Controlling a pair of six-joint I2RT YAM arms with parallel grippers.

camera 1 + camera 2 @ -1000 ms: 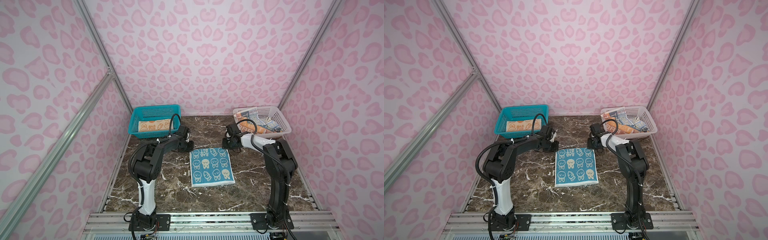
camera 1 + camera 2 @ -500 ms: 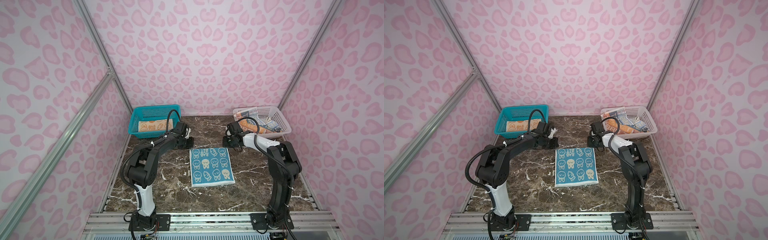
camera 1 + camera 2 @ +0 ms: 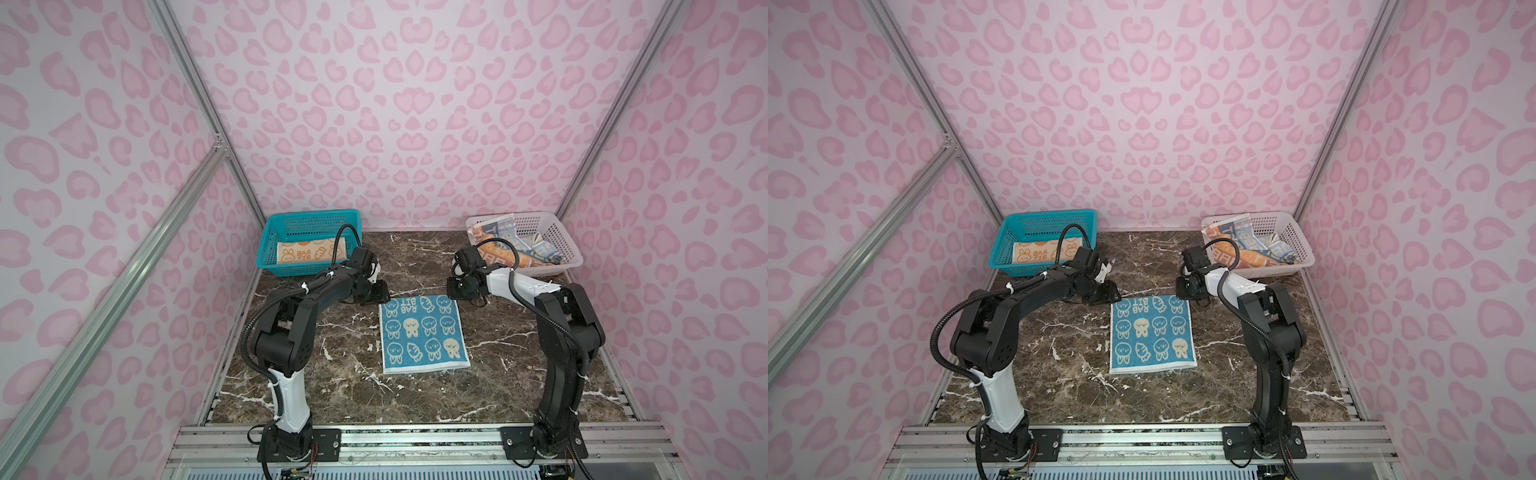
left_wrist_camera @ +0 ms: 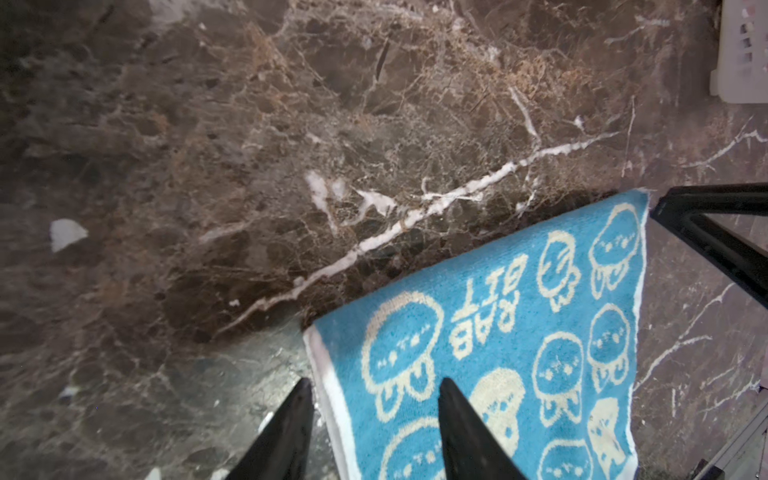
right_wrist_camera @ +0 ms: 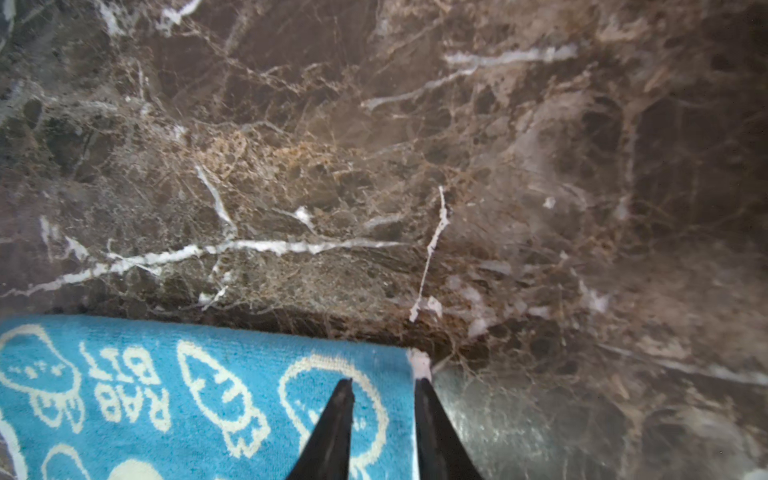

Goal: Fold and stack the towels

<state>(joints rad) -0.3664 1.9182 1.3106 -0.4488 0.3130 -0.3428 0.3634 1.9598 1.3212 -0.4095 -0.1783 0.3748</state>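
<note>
Both jaws newly apart at blue terry towel (image 3: 424, 334)

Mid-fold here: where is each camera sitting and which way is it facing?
Top views: high over the front rail, looking down and back; left arm, right arm, blue towel, teal basket, white basket.
Left wrist: on the left arm, looking down past the open left claw at a far towel corner.
Right wrist: likewise, right claw, other far corner.
Shared: all show the towel's far edge.

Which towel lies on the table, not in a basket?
The blue towel, flat on the table. The orange one is in the teal basket, the lettered one in the white basket.
</note>
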